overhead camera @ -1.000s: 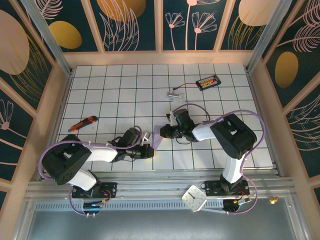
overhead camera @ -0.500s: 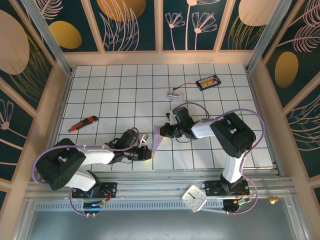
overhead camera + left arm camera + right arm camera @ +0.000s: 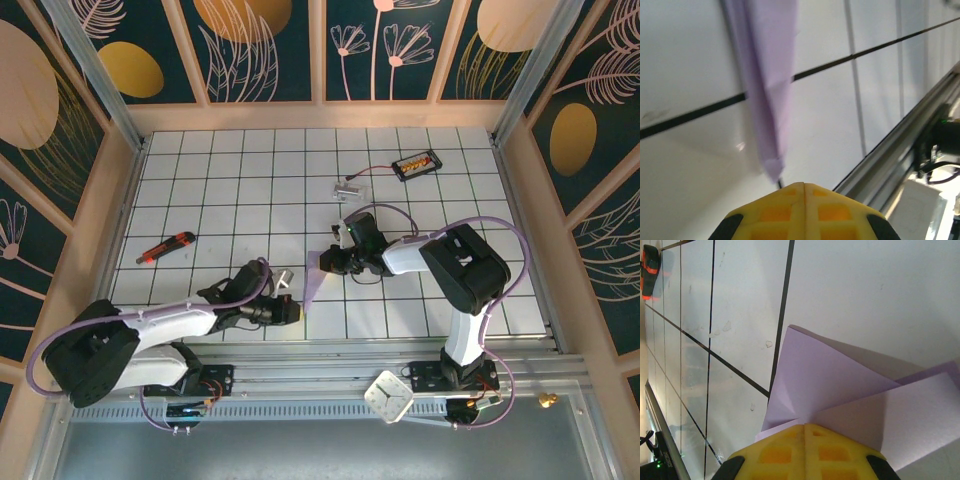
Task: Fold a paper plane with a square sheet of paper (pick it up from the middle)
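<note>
- Spotting the paper plane [image 3: 314,278] between the two arms, long axis slanting from far-right down to near-left.
- Clamped at its wide end by the right gripper [image 3: 333,262], jaws pressed together on the folded lavender layers.
- Pointing its narrow tip straight at the left gripper [image 3: 805,186], jaws together on nothing, tip just ahead of them.
- Calling it: left nearer the tip, so opening up there and pinching that tip looks like the coming move.
</note>
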